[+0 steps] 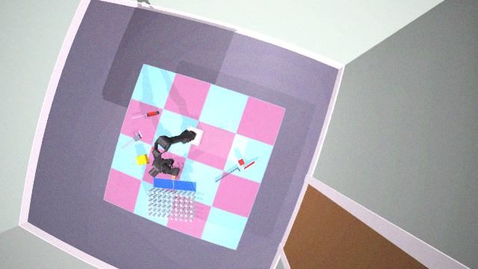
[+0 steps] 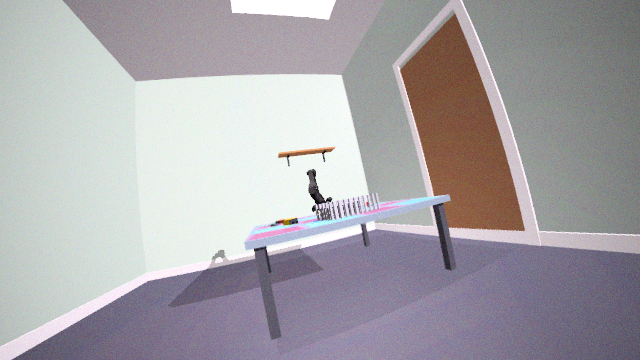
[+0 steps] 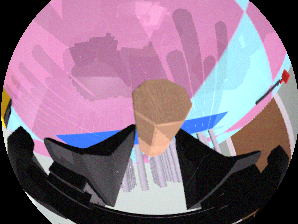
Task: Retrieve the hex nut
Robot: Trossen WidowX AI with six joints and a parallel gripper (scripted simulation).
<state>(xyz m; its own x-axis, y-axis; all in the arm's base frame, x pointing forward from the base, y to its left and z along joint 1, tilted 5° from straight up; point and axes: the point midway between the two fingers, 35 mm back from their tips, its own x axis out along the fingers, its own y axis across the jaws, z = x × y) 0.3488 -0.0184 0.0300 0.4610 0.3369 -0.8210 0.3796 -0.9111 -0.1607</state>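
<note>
Gripper (image 3: 158,137): clamped on a tan wooden tool handle (image 3: 160,119), tip aimed into the spacer rows.
Blue taped strip (image 1: 164,182): lay near the grey metal spacers (image 1: 172,205), awaiting the nut.

A pale green-walled room with a purple floor (image 2: 450,310) holds a grey-legged table (image 2: 270,300), a wooden wall shelf (image 2: 306,152), a brown door (image 2: 460,135) and a ceiling light (image 2: 282,7).

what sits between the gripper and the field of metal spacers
In the top view, the blue taped strip lies between the gripper and the spacers. The gripper is shut on a tan-handled tool over the strip.
</note>
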